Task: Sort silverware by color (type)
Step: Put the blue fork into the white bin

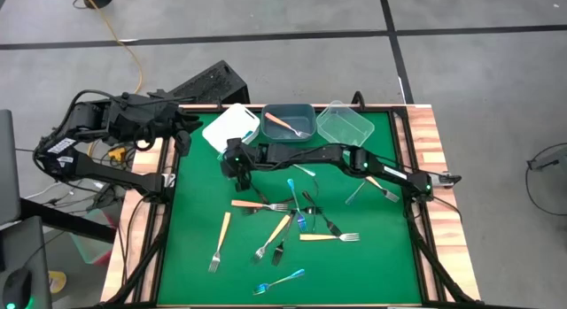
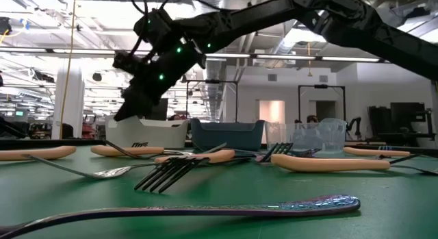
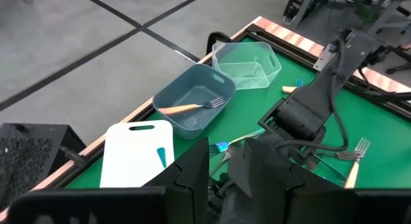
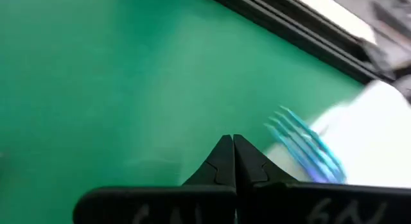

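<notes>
Three bins stand in a row along the table's (image 1: 190,274) far edge: the left bin (image 1: 223,125), the middle bin (image 1: 302,113) with one fork (image 1: 285,124) in it, and the right bin (image 1: 346,123). The other utensils (image 1: 283,225) lie scattered across the table's middle, in front of the bins. One fork (image 1: 279,281) lies apart near the front edge.

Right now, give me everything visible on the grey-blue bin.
The grey-blue bin is a small open rectangular tub with rounded corners, plastic by the look of it, sitting upright at the far edge of the green table. It stands between the white bin and the clear bin. Inside lies one orange-handled fork, lying diagonally across the bottom. No claw touches it.
</notes>
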`<state>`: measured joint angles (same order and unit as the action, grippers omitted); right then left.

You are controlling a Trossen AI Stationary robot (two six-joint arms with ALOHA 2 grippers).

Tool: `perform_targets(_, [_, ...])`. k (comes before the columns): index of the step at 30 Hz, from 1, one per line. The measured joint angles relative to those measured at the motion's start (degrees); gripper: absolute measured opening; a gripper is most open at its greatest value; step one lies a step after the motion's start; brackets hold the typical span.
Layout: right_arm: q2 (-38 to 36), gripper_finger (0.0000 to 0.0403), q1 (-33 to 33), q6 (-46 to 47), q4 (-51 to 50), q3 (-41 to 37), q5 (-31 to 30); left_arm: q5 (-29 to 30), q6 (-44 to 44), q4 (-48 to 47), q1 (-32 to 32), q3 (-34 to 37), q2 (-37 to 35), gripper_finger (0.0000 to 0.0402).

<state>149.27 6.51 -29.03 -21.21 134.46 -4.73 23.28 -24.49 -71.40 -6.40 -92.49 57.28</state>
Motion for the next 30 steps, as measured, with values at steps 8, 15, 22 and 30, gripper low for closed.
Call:
perform_targets(8, [0.0,0.0007,1.3,0.7,3.8,0.4,-13.1,-0.1,1.7,-0.2,0.0,0.0,0.0,0.0083])
perform_targets(15, [-6.4,0.0007,1.4,3.3,3.6,0.4,-12.9,-0.1,2.7,-0.2,0.0,0.0,0.0,0.0083])
perform_targets(22, [-11.6,0.0008,1.0,5.0,-7.2,0.3,-12.4,-1.8,2.2,-2.0,0.0,3.2,-0.6,0.0082])
perform_targets(30, [-37.5,0.0008,1.9,8.2,-34.3,0.6,-22.0,-8.7,-11.5,-2.5,4.7,20.3,-5.4,0.0011])
